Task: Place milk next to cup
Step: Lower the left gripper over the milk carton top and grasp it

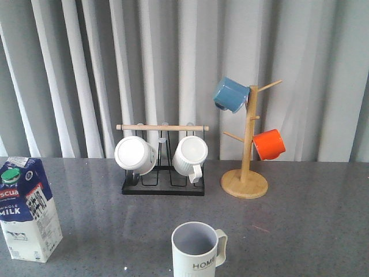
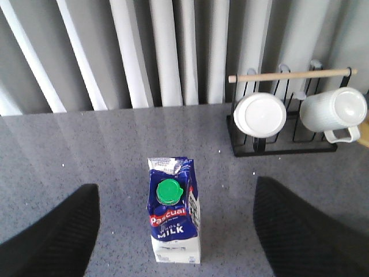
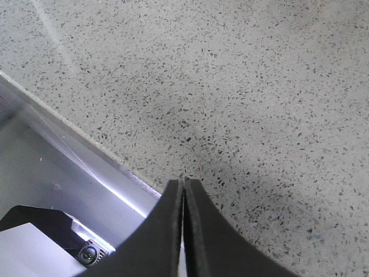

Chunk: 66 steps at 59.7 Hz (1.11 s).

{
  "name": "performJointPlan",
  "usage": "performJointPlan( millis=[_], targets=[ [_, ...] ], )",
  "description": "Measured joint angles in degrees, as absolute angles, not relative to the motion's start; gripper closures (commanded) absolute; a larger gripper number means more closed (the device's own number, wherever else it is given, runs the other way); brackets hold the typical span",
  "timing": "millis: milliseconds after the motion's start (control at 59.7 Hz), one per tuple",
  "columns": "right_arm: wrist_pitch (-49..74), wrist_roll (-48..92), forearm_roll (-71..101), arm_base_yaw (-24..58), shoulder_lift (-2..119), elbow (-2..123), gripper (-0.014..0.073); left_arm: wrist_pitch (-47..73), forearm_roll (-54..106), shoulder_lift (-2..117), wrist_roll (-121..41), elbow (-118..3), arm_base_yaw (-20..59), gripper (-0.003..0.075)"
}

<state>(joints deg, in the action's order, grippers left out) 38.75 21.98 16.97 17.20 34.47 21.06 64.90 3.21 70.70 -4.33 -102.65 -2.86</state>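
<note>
The milk (image 1: 26, 210) is a tall blue-and-white carton with a green cap, standing upright at the table's front left. In the left wrist view the milk (image 2: 174, 209) sits on the table between and beyond my two black fingers (image 2: 49, 236), with wide gaps on both sides. My left gripper (image 2: 176, 242) is open and touches nothing. The cup (image 1: 199, 249), off-white with "HOME" lettering and a grey inside, stands at the front centre, well right of the carton. My right gripper (image 3: 184, 187) is shut and empty, over the speckled table top beside a metal edge. Neither gripper shows in the front view.
A black wire rack (image 1: 163, 186) with a wooden bar holds two white mugs (image 1: 135, 154) behind the cup. A wooden mug tree (image 1: 247, 173) at the back right carries a blue mug (image 1: 230, 95) and an orange mug (image 1: 269, 144). Grey curtains hang behind the table.
</note>
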Motion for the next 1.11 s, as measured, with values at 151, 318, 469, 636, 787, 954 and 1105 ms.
performJointPlan(
  millis=[151, 318, 469, 636, 787, 954, 1105],
  targets=[
    [38.8, 22.0, 17.0, 17.2, 34.5, 21.0, 0.0598, 71.7, 2.2, 81.8, -4.0, -111.6, -2.9, 0.0182],
    [38.8, 22.0, 17.0, 17.2, 34.5, 21.0, 0.0598, 72.5, 2.2, 90.5, -2.9, -113.2, -2.9, 0.0182],
    [38.8, 22.0, 17.0, 17.2, 34.5, 21.0, 0.0598, 72.7, 2.2, 95.1, -2.4, -113.2, -2.9, 0.0182],
    [38.8, 21.9, 17.0, 17.2, 34.5, 21.0, 0.0598, 72.8, 2.2, 98.2, -2.4, -113.2, -2.9, 0.0182],
    [38.8, 21.9, 17.0, 17.2, 34.5, 21.0, 0.0598, 72.9, 2.0, 99.9, -2.4, -113.2, -2.9, 0.0182],
    [38.9, 21.9, 17.0, 17.2, 34.5, 21.0, 0.0598, 72.9, 1.9, 101.4, -2.4, -113.2, -2.9, 0.0182],
    [38.9, 21.9, 17.0, 17.2, 34.5, 21.0, 0.0598, 72.8, 1.8, 102.4, -2.4, -113.2, -2.9, 0.0182]
  ],
)
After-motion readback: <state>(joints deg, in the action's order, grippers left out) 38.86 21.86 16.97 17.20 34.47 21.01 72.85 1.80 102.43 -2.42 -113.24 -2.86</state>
